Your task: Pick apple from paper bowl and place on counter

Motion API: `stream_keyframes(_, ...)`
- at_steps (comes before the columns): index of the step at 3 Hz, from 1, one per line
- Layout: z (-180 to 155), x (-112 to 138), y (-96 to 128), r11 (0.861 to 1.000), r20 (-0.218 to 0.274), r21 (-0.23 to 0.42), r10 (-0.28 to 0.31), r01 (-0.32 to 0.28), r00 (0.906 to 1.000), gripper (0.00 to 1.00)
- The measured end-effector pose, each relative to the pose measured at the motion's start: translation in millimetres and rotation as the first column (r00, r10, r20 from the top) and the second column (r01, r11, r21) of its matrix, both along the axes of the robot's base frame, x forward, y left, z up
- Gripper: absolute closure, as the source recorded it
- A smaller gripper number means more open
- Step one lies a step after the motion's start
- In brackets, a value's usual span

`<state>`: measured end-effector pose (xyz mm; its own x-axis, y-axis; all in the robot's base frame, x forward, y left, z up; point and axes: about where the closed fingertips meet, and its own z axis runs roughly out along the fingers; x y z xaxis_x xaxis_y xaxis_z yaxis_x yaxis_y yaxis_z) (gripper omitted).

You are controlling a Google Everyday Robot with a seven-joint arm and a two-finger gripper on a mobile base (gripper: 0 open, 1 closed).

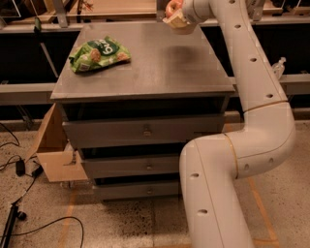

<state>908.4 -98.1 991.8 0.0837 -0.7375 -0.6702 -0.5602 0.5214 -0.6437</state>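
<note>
My gripper [175,14] is at the far right back corner of the grey counter [145,63], raised a little above its top. It is shut on the red-orange apple [171,7], which shows at the very top edge of the view. A pale cream shape [178,23] hangs right under the apple at the gripper. I cannot tell whether it is the paper bowl or part of the gripper. No bowl stands apart on the counter.
A green snack bag [99,53] lies on the counter's left back part. The cabinet has three drawers [145,131] below. A light wooden surface [121,7] runs behind. An open cardboard box [53,150] and cables [19,169] are on the floor at left.
</note>
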Motion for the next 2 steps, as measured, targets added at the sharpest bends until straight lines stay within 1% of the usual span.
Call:
stream_keyframes(1, -21.3, -4.5, 4.7, 0.99, 0.06, -0.137, 0.023, -0.015, 0.998, 1.0)
stream_keyframes(2, -16.2, -33.5, 30.3, 0.987, 0.044, -0.112, 0.124, -0.118, 0.9913, 1.0)
